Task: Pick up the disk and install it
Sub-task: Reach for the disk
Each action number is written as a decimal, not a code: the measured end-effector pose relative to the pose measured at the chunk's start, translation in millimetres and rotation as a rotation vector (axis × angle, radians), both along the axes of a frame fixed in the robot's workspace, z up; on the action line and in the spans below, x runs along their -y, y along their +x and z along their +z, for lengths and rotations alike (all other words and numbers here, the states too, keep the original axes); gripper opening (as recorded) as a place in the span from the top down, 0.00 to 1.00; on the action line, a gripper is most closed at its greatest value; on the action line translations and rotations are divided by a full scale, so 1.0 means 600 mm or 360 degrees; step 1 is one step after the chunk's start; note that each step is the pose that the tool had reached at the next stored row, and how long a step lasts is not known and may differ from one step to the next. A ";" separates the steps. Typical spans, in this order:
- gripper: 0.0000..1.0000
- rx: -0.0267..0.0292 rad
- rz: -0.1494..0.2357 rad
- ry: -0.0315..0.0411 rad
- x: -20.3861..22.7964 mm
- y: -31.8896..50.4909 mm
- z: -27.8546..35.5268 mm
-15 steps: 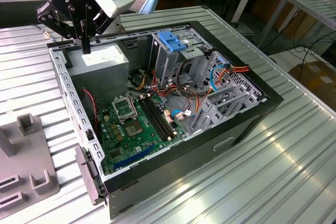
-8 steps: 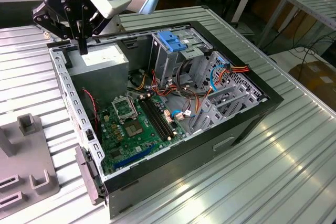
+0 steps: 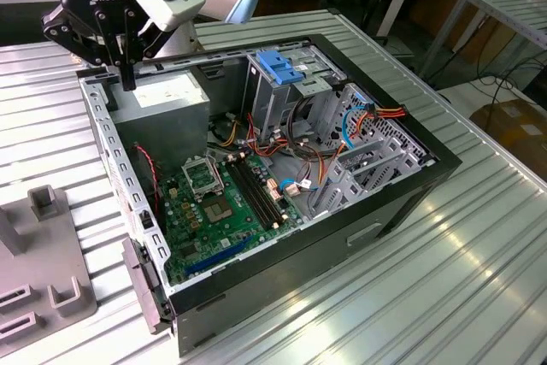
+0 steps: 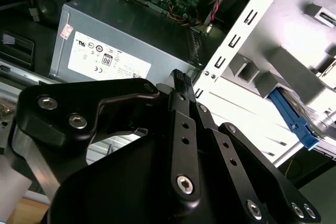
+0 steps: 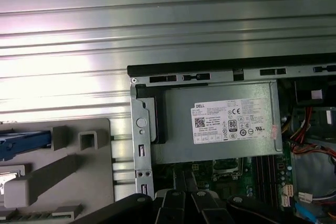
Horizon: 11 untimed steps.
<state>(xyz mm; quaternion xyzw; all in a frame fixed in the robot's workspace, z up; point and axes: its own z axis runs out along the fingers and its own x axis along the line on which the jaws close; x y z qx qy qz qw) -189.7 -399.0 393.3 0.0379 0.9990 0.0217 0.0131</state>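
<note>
The disk (image 5: 23, 144) is seen lying in a grey fixture (image 5: 68, 171) on the slatted metal table (image 5: 157, 14), outside the open computer case (image 3: 342, 237) and just beside its rear corner; only its blue rail and a bit of metal are caught at the frame edge in both wrist views (image 4: 296, 121). Nothing is held against it. The gripper (image 3: 128, 83) is positioned apart from the disk, above the case corner, over the grey power supply (image 3: 167, 96) with its white label. The fingers (image 5: 181, 179) are seen brought together with nothing between them. Inside the case, the green motherboard (image 3: 222, 203) and a metal cage topped by a blue latch (image 3: 282, 66) are visible.
</note>
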 end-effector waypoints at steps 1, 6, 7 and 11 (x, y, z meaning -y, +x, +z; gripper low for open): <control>0.90 -0.00001 0.0000 0.0000 0.0000 -0.002 0.000; 0.90 -0.00001 0.0000 0.0000 0.0000 -0.009 0.000; 0.90 0.00000 0.0000 0.0000 0.0000 -0.010 0.000; 0.90 0.00000 0.0000 0.0000 0.0000 -0.018 0.000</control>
